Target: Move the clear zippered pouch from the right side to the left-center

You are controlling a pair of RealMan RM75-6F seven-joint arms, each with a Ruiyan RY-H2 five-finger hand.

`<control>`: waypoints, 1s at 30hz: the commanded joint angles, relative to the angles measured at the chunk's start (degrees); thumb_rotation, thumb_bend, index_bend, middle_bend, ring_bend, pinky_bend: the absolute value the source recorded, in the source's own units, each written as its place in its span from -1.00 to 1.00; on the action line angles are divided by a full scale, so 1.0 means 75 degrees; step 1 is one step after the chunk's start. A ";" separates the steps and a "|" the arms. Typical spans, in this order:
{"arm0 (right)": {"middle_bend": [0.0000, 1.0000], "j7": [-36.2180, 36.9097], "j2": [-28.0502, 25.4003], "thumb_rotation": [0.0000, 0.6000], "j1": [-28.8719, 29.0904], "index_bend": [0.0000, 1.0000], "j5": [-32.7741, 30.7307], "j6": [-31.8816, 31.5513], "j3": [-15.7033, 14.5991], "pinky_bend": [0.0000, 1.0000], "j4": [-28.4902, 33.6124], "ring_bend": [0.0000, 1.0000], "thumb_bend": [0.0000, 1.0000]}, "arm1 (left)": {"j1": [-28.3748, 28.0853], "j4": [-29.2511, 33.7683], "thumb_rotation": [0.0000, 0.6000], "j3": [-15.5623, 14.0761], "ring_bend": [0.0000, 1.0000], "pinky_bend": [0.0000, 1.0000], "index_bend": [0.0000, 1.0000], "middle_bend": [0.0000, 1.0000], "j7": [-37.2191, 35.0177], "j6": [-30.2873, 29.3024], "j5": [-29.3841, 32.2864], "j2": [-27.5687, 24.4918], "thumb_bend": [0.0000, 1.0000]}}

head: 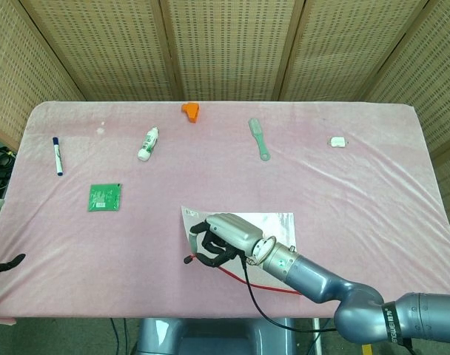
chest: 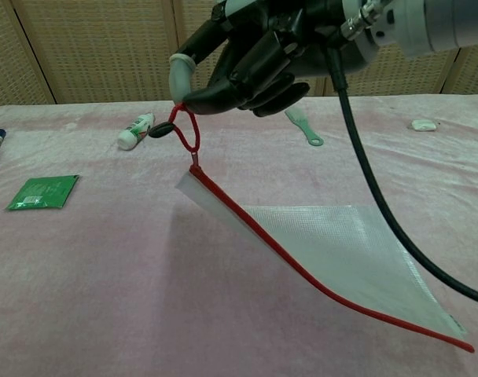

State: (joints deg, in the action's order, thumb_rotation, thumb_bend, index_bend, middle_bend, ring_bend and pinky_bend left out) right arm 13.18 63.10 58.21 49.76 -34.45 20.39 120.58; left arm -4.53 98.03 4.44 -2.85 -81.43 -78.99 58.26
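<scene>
The right hand [chest: 247,55] pinches the red pull loop [chest: 185,129]; the clear red-zippered mesh pouch [chest: 333,251] trails rightward, near corner lifted.

A green packet [head: 105,197] lies on the pink cloth [head: 373,185] well to the left of the hand and a little farther back, with a blue-capped marker [head: 57,155] beyond it near the left edge. Behind the hand to its left lies a white tube [head: 148,143], and farther back near the far edge sits a small orange piece [head: 190,110]. A pale green brush [head: 259,138] lies behind the hand slightly to its right, and a small white object [head: 337,141] rests far off toward the back right.
</scene>
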 commanded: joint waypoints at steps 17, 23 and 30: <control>1.00 0.0733 -0.0141 1.00 -0.0501 0.62 0.0475 0.0011 -0.0052 1.00 -0.0411 0.97 0.40 | -0.3355 -0.2576 1.00 0.0059 0.78 1.00 -0.65 0.87 -0.3057 0.1997 -0.2779 0.2632 -1.00; 1.00 0.0700 -0.0203 1.00 -0.0472 0.62 0.0343 -0.0049 -0.0064 1.00 -0.0480 0.97 0.40 | -0.4053 -0.2740 1.00 -0.0042 0.78 1.00 -0.54 0.87 -0.4072 0.2444 -0.2817 0.3362 -1.00; 1.00 0.0687 -0.0261 1.00 -0.0474 0.62 0.0312 -0.0024 -0.0117 1.00 -0.0536 0.97 0.40 | -0.4494 -0.2873 1.00 -0.0036 0.78 1.00 -0.51 0.87 -0.4872 0.2598 -0.2574 0.3998 -1.00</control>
State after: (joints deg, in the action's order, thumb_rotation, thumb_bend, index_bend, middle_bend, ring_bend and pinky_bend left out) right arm 18.34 61.15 54.66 52.11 -34.63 19.52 116.56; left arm -37.11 76.85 4.21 -38.00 -62.59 -98.95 86.93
